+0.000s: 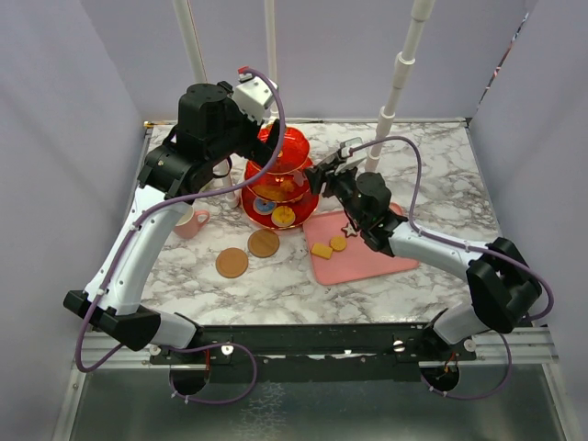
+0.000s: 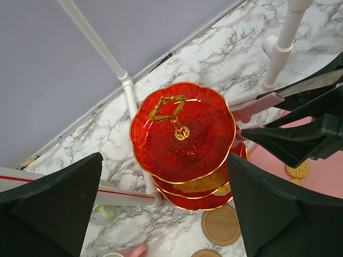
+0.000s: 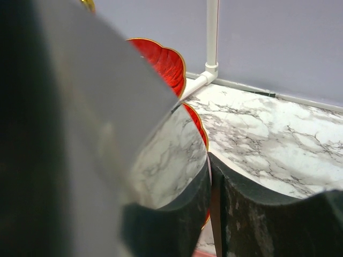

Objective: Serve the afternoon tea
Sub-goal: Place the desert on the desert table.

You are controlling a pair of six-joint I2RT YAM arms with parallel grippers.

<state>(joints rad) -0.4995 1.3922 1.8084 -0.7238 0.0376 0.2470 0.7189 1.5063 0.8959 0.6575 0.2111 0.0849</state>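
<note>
White-grey marble tabletop [image 1: 450, 165], lavender walls on three sides. A translucent red three-tier stand [image 1: 292, 147] stands upright toward the back, its long axis vertical, with a gold ring finial [image 2: 167, 106] on top. The left gripper [image 2: 163, 158] reaches in at a steep tilt from the stand's left, fingers spread to the full and holding nothing; the finial sits below and between them. The right gripper [image 1: 320, 175] is just beside the stand's right edge at middle-tier height, jaws partly apart, something pink-tipped seen between them. Small yellow cookies [image 1: 322, 249] lie on a flat pink mat [image 1: 367, 262] to the stand's right-front, nearer the right arm, so probably its next reach. Two round brown wooden coasters [image 1: 264, 243] lie in front of the stand. A pink mug [image 1: 191, 222] stands left-front of it. There is bare marble to the stand's right, and a white post [image 1: 390, 110] close behind it.
</note>
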